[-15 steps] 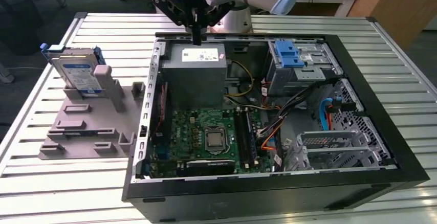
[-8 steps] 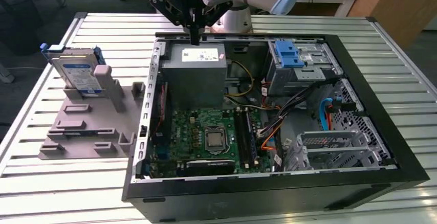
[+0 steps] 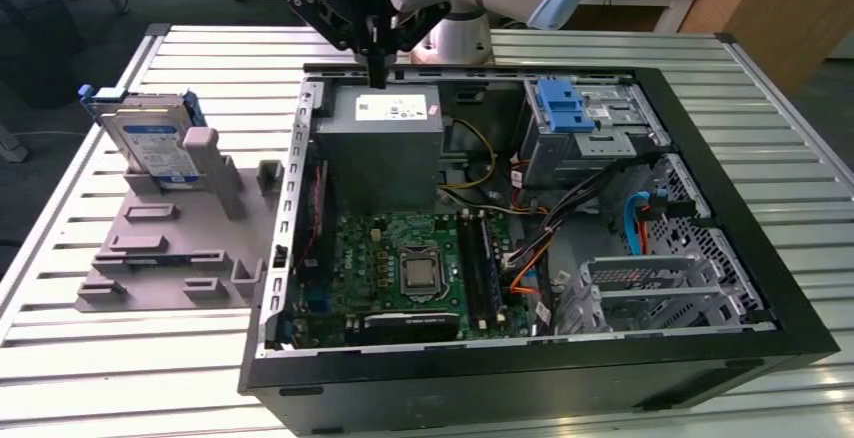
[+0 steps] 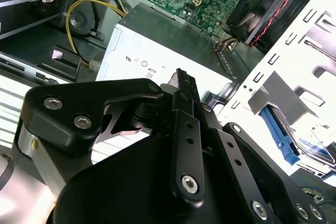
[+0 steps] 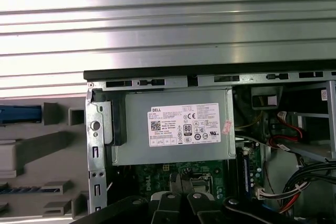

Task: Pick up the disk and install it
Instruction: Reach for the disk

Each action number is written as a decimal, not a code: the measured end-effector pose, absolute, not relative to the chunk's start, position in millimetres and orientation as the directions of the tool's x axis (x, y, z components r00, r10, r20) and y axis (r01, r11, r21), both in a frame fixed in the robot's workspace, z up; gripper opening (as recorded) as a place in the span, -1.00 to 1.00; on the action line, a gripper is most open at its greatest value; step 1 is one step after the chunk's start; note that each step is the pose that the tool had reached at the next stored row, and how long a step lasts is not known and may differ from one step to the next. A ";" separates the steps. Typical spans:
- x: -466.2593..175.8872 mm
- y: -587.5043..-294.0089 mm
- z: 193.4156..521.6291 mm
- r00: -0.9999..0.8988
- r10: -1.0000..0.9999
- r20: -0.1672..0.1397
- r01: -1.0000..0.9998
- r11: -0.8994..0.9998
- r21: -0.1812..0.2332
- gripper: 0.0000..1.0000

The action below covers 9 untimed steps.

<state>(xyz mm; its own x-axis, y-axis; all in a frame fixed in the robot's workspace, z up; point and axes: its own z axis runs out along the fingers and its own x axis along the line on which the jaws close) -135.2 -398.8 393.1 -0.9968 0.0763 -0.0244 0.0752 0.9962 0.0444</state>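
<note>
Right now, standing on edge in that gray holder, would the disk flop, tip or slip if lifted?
The disk looks like a flat metal slab in a blue frame, so probably stiff and heavy for its size. Standing on edge in the gray holder, it could tip if nudged sideways. Its smooth faces may be slippery.

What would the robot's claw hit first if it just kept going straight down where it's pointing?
Most likely the gray power supply box: the gripper hangs fingertips-down over its labelled end. Depth is unclear, so the rim of the computer case is possible.
</note>
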 end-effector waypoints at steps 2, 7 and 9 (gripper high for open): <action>-136.1 -398.8 393.1 -0.997 0.076 -0.024 0.075 0.996 0.044 -0.79; -138.5 -398.7 393.0 -0.997 0.076 -0.024 0.075 0.996 0.044 -0.79; -139.4 -398.7 393.0 -0.997 0.076 -0.024 0.075 0.996 0.044 -0.79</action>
<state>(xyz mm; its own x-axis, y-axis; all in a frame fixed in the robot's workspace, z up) -139.4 -398.7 393.0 -0.9968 0.0762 -0.0245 0.0750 0.9962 0.0444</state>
